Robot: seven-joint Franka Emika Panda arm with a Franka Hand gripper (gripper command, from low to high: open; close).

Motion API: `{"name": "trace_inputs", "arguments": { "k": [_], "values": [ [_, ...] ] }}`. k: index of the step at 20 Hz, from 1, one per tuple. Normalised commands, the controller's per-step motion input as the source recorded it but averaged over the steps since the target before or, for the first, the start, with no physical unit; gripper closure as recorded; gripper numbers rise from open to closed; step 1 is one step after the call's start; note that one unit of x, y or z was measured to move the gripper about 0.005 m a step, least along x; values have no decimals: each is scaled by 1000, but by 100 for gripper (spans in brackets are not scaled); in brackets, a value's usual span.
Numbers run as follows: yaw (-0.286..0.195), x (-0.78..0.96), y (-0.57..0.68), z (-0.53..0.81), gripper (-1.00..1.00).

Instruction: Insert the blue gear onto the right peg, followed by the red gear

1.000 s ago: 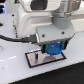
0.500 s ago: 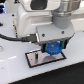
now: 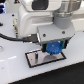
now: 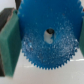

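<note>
The gripper (image 3: 53,49) is clamped on the blue gear (image 4: 49,41), its pads (image 4: 9,42) pressing the rim at 9 and 3 o'clock. In the exterior view the gear hangs flat just above the grey plate (image 3: 34,59), toward its 3 o'clock end. The right peg is hidden beneath, so whether hole and peg are aligned cannot be told.

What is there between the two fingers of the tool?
The blue gear fills the space between the fingers, which press on its toothed edge; the wrist view shows it best.
</note>
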Motion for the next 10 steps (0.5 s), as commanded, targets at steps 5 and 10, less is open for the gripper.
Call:
{"name": "trace_inputs", "arguments": {
  "k": [5, 10],
  "values": [
    [0, 179, -3, -200, 100],
    [0, 198, 11, -203, 100]
  ]
}}
